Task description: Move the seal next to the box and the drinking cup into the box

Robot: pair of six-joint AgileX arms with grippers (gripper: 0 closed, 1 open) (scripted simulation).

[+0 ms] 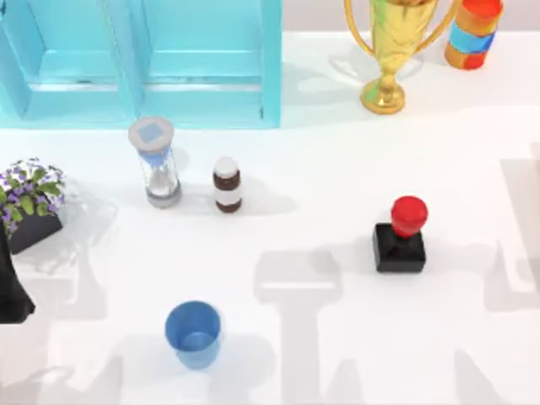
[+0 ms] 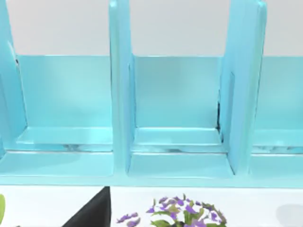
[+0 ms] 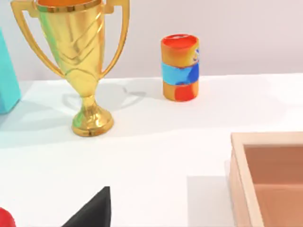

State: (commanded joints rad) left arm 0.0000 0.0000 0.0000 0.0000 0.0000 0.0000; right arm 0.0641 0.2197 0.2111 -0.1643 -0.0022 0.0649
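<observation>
The seal [image 1: 400, 236], a red round knob on a black square block, stands upright right of the table's middle. Its red knob [image 3: 4, 218] just peeks into the right wrist view. The drinking cup [image 1: 193, 334], a plain blue tumbler, stands upright and open-topped near the front, left of centre. The box [image 3: 265, 182] is a light wooden tray with a raised rim, in the right wrist view. A black part of my left arm [image 1: 10, 291] sits at the table's left edge. Each wrist view shows a black wedge of its own gripper: left [image 2: 92, 213] and right [image 3: 92, 213]. Neither touches any object.
A cyan shelf unit [image 1: 143, 59] fills the back left. An hourglass [image 1: 156, 162] and a brown-and-white bottle [image 1: 227, 184] stand in front of it. A flower pot [image 1: 32, 202] is at the left. A gold trophy [image 1: 390, 46] and a striped cylinder [image 1: 472, 32] stand at the back right.
</observation>
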